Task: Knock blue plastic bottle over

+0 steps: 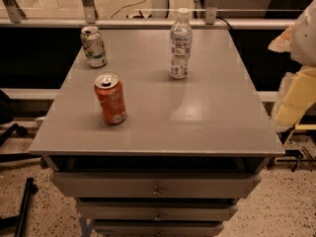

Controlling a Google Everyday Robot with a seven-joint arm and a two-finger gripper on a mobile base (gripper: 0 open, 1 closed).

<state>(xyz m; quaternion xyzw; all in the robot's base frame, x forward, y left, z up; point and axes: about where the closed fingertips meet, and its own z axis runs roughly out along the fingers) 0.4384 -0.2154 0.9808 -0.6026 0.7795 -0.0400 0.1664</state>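
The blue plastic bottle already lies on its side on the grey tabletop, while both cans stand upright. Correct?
No. The camera view shows the blue plastic bottle standing upright; the orange can and green-and-white can do stand upright. The gripper is in view.

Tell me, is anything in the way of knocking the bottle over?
Nothing visible is. The bottle stands alone on the table; the green can and orange can sit well to its left. The gripper is in view.
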